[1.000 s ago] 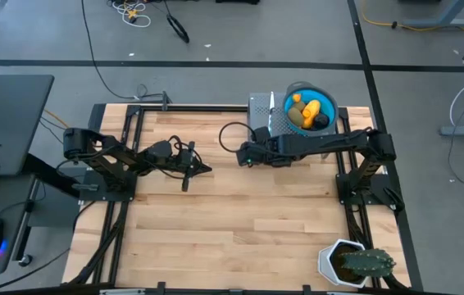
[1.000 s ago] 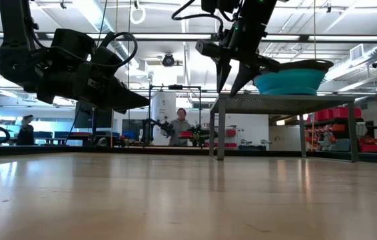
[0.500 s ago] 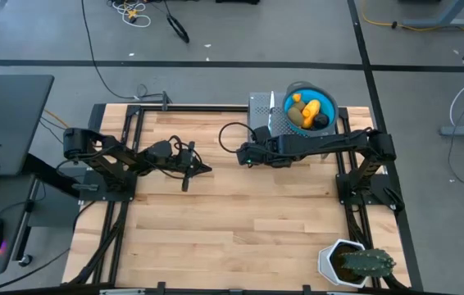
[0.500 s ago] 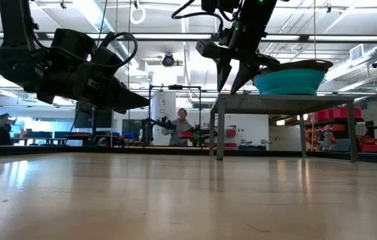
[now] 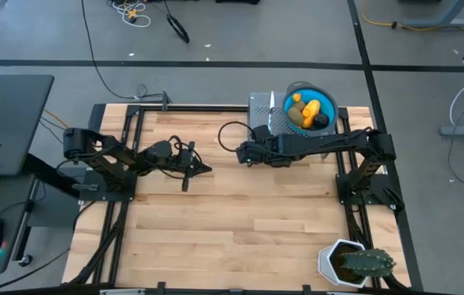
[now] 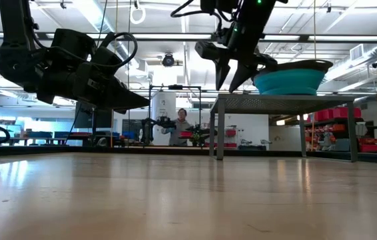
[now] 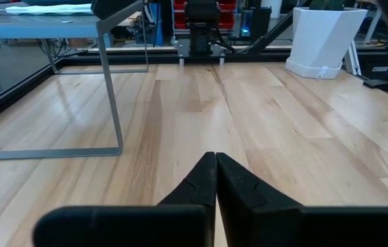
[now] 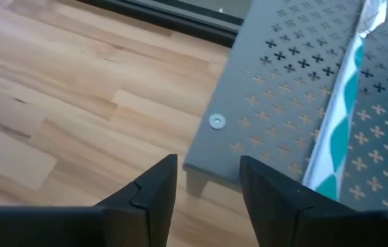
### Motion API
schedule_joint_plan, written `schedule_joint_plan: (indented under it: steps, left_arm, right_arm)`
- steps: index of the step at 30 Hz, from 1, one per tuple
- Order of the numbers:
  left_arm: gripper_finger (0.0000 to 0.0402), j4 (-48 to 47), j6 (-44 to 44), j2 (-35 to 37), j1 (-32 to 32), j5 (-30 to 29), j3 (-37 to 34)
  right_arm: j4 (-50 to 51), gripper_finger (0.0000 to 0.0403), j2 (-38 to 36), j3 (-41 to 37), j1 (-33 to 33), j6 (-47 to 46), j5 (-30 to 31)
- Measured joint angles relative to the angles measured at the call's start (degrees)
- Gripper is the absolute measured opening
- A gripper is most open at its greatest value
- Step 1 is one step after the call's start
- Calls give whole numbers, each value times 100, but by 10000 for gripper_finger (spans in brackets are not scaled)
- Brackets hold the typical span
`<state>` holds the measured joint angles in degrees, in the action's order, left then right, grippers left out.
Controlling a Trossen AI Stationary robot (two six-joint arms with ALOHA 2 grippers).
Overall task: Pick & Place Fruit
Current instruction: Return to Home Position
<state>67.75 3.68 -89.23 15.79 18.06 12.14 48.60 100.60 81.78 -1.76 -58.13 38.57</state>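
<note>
The fruit (image 5: 309, 111) lies in the round blue bowl (image 5: 330, 100): a yellow oblong, olive-brown ovals, a near-black round and orange bits. The bowl stands on a grey perforated stand (image 5: 261, 115) at the table's far edge, beside a thin silvery-white stick (image 5: 270, 104). My right gripper (image 5: 240, 156) hovers open above the table, just off the stand's near left corner (image 8: 201, 165). In the low view the right gripper (image 6: 225, 88) hangs left of the bowl (image 6: 288, 79). My left gripper (image 5: 207, 170) is shut and waits over the table's left half, touching nothing.
A white planter with a cactus (image 5: 353, 262) sits at the table's near right corner. The stand's legs (image 7: 112, 89) rise from the wood. The stick (image 8: 348, 89) lies on the stand top. Bare wooden table (image 5: 232, 221) spreads across the middle and near side. A person (image 6: 181, 127) stands far behind.
</note>
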Motion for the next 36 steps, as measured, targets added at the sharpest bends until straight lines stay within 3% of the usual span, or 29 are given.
schedule_joint_plan:
  steps: [8,15,23,27,31,36]
  left_arm:
    - [17,-4,0,0,-2,0,0]
    - [17,-22,11,0,-1,-2,-2]
    - [9,-5,40,0,-2,-71,-2]
    - [19,8,-83,0,0,-90,-2]
    - [20,-40,-339,0,0,-88,-2]
    - [9,-74,-594,0,0,-33,-2]
  right_arm:
    - [-337,167,-4,-1,82,443,44]
    - [-1075,167,-88,80,277,1524,284]
    - [-879,167,-794,310,447,2027,-976]
    - [-829,167,-987,313,601,2418,-1151]
    - [-803,167,-994,313,705,2954,-1083]
    - [-790,167,-1061,308,792,3605,-402]
